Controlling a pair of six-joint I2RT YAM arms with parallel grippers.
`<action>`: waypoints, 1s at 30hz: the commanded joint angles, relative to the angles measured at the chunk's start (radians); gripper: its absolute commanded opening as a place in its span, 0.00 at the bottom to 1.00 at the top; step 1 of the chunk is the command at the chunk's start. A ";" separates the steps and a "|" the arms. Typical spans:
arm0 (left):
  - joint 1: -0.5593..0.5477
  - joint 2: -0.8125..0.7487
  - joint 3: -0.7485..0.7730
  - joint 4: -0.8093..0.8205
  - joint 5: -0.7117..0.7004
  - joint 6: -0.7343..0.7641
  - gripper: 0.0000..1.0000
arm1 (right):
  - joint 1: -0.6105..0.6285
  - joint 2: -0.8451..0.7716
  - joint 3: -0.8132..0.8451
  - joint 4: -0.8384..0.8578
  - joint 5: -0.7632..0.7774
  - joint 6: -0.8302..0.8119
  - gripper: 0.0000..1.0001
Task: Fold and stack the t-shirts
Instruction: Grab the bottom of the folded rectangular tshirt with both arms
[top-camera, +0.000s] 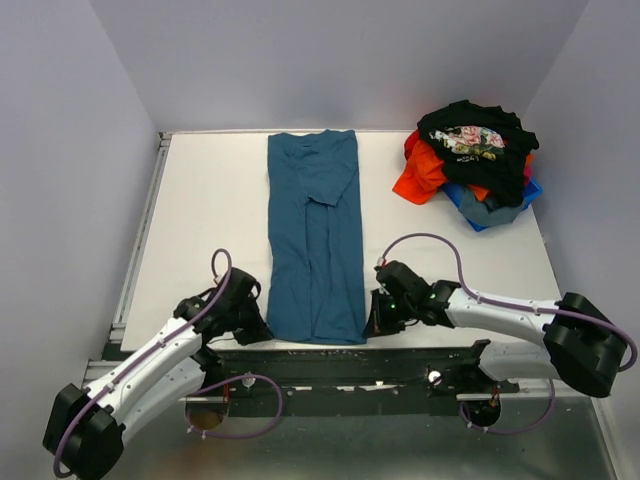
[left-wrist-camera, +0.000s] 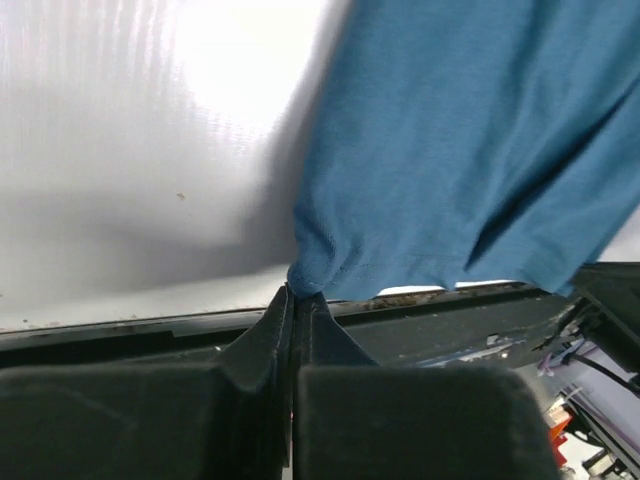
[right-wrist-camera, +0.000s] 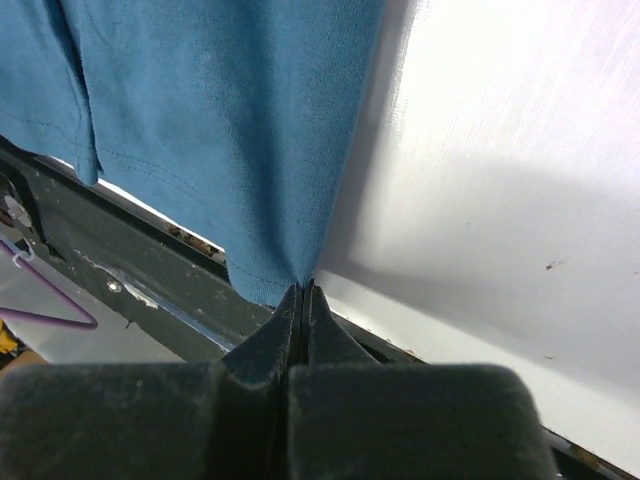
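Your left gripper (left-wrist-camera: 295, 296) and right gripper (right-wrist-camera: 303, 291) each pinch 1 near hem corner of the teal t-shirt (top-camera: 315, 240), which lies lengthwise on the tabletop (top-camera: 205, 215). This looks like the half-fold: lift both corners evenly and carry them toward the collar.

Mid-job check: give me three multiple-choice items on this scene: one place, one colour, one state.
1. The shirt pile lies: A) at the table's far right corner B) at its near left corner C) in its centre
2. The flat shirt is: A) orange B) teal C) black
3. The left end effector and right end effector are: A) both open B) one open C) both shut on the flat shirt's hem

A: it sits by the far right wall. B: plain teal cloth. C: each pinches a near hem corner.
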 joint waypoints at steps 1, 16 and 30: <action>-0.007 -0.046 0.078 -0.069 -0.046 0.031 0.00 | 0.008 -0.035 0.022 -0.046 0.012 -0.010 0.01; -0.018 -0.052 0.181 -0.017 0.033 -0.017 0.00 | -0.048 -0.108 0.130 -0.141 -0.004 -0.071 0.01; -0.104 -0.074 0.083 -0.078 0.085 -0.071 0.00 | -0.051 -0.084 0.022 -0.144 -0.088 -0.068 0.01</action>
